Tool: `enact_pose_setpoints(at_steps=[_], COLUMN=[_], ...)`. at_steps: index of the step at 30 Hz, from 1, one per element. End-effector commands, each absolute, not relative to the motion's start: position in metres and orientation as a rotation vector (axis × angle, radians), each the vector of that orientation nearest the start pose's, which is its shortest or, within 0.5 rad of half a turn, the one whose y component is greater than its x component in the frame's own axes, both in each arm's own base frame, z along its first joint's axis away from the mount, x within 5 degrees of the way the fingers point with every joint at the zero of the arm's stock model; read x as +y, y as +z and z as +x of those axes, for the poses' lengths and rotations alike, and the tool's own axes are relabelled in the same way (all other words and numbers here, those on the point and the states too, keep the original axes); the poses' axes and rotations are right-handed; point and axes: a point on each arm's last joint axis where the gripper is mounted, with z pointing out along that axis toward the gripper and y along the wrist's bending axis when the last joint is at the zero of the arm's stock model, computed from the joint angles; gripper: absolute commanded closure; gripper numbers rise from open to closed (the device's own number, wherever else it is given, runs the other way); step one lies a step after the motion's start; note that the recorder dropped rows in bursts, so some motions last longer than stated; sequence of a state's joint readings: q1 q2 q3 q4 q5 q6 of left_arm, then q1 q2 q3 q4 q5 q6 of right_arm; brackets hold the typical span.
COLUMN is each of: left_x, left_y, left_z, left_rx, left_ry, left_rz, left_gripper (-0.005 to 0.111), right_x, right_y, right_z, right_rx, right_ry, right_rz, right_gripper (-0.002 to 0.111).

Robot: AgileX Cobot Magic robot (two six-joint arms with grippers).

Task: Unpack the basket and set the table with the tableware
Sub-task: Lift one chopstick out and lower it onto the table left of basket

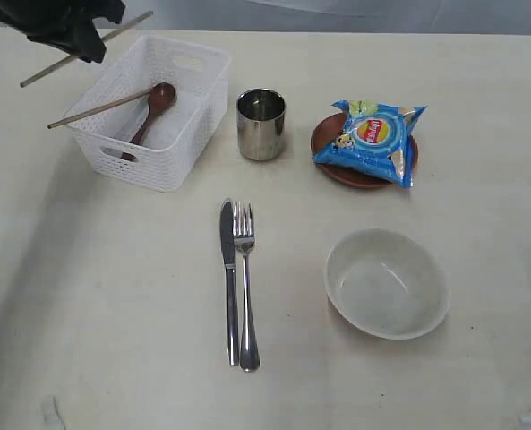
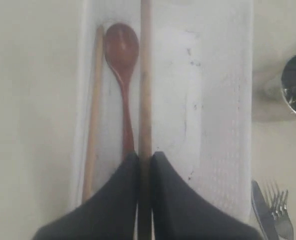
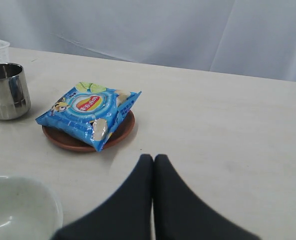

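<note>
Left hand [image 2: 145, 156] clamps one chopstick [image 2: 146, 75] above the basket [image 1: 153, 163] at ten o'clock on the counter [image 1: 113, 305]; right hand [image 3: 153, 159] closed, empty

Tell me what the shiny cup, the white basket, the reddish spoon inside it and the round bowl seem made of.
Shiny cylindrical cup: likely polished steel, given mirror-like reflections. White rectangular lattice basket: moulded plastic, by its uniform perforations. Reddish-brown spoon: probably varnished wood, warm colour with soft gloss. Cream round bowl: ceramic or melamine; its smooth dull surface leaves that open.
</note>
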State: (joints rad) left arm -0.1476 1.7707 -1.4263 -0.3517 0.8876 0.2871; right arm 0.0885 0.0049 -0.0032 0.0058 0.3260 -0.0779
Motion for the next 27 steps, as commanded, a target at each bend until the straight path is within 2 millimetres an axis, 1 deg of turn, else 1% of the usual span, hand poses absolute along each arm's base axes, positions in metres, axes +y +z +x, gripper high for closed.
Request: enact_pose_setpoints(at_steps=[1, 2, 4, 5, 6, 8, 9, 12, 15, 18, 21, 24, 27], left_x=[-0.073, -0.071, -0.066, -0.064, -0.061, -0.057, -0.054, -0.049, -0.044, -0.040, -0.038, -0.037, -0.037], left_y=[0.293, 0.297, 0.295, 0.293, 0.289, 0.283, 0.277, 0.260, 0.237, 0.218, 0.206, 0.196, 0.187], left_z=[0.327, 0.315, 0.289, 0.279, 0.263, 0.243, 0.229, 0.197, 0.172, 0.162, 0.157, 0.152, 0.156], left_rx=[2.599, 2.588, 2.581, 2.572, 2.566, 2.559, 2.560, 2.576, 2.595, 2.570, 2.578, 2.600, 2.654], left_ry=[-0.381, -0.386, -0.377, -0.370, -0.362, -0.344, -0.340, -0.343, -0.339, -0.337, -0.347, -0.345, -0.341], left_rz=[0.343, 0.336, 0.309, 0.301, 0.293, 0.275, 0.254, 0.213, 0.147, 0.031, -0.058, -0.081, -0.109], left_gripper=[0.107, 0.107, 0.107, 0.107, 0.107, 0.107, 0.107, 0.107, 0.107, 0.107, 0.107, 0.107, 0.107], right_x=[0.004, 0.004, 0.004, 0.004, 0.004, 0.004, 0.004, 0.004, 0.004, 0.004, 0.004, 0.004, 0.004], right_y=[0.184, 0.184, 0.184, 0.184, 0.184, 0.184, 0.184, 0.184, 0.184, 0.184, 0.184, 0.184, 0.184], right_z=[0.054, 0.054, 0.054, 0.054, 0.054, 0.054, 0.054, 0.054, 0.054, 0.054, 0.054, 0.054, 0.054], right_rx=[1.800, 1.800, 1.800, 1.800, 1.800, 1.800, 1.800, 1.800, 1.800, 1.800, 1.800, 1.800, 1.800], right_ry=[0.005, 0.005, 0.005, 0.005, 0.005, 0.005, 0.005, 0.005, 0.005, 0.005, 0.005, 0.005, 0.005], right_rz=[-0.144, -0.144, -0.144, -0.144, -0.144, -0.144, -0.144, -0.144, -0.144, -0.144, -0.144, -0.144, -0.144], right_gripper=[0.109, 0.109, 0.109, 0.109, 0.109, 0.109, 0.109, 0.109, 0.109, 0.109, 0.109, 0.109, 0.109])
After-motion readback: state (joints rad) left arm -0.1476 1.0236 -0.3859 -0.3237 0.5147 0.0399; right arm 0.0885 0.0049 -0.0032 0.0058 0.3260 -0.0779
